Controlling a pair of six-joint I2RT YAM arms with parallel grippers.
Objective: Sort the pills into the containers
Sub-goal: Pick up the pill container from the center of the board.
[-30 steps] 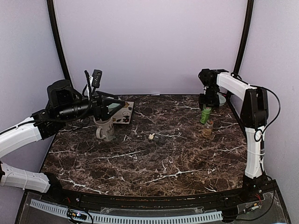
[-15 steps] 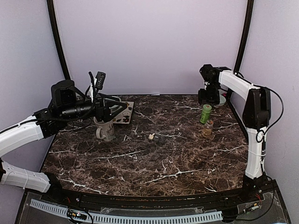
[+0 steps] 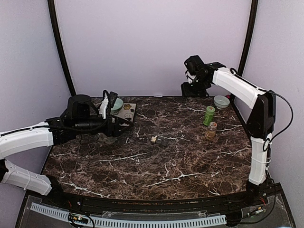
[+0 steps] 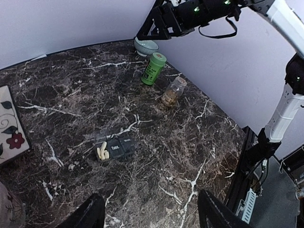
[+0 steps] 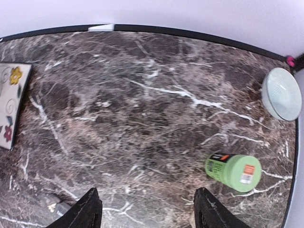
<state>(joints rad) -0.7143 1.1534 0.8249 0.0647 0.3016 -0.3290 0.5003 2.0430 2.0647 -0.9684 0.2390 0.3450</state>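
While left tool (image 4: 151,195) and right tool (image 5: 147,192) gape empty, a pale bowl sits near the table's back-right corner

Robot test cell in a laboratory. A marble-patterned table (image 3: 156,164) stands inside a booth of plain lilac walls (image 3: 152,42) framed by curved black poles (image 3: 59,47). The left arm (image 3: 28,140) and the right arm (image 3: 237,88), white-and-black machines with exposed cables, are bolted at the table's near edge, above a slotted cable duct (image 3: 128,221).
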